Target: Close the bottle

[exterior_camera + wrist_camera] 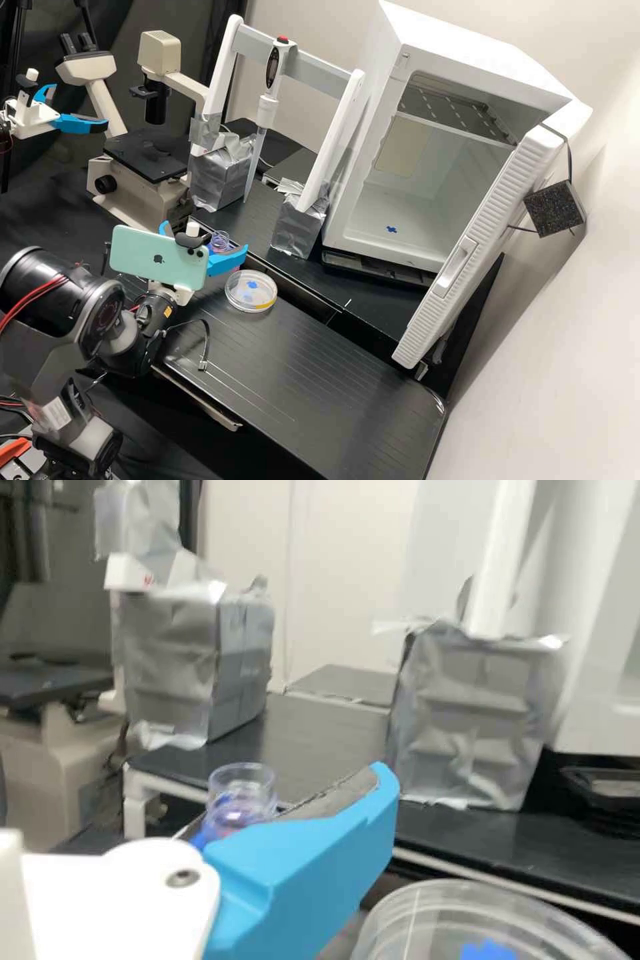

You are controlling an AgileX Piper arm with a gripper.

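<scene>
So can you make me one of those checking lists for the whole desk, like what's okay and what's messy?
Surface: black bench has pale thin lines on it.
Job's things: clear bottle stands near the gripper; can't tell if its cap is on.
Clutter: round clear dish with a blue patch, on the bench.
Gripper: open, fingers apart, behind a mint phone.
Cables: black cable loops off the arm onto the bench; red wires run along the arm.
Surroundings: white cabinet with its door open, microscope, pipette hanging.
Spills: nothing seen.
</scene>
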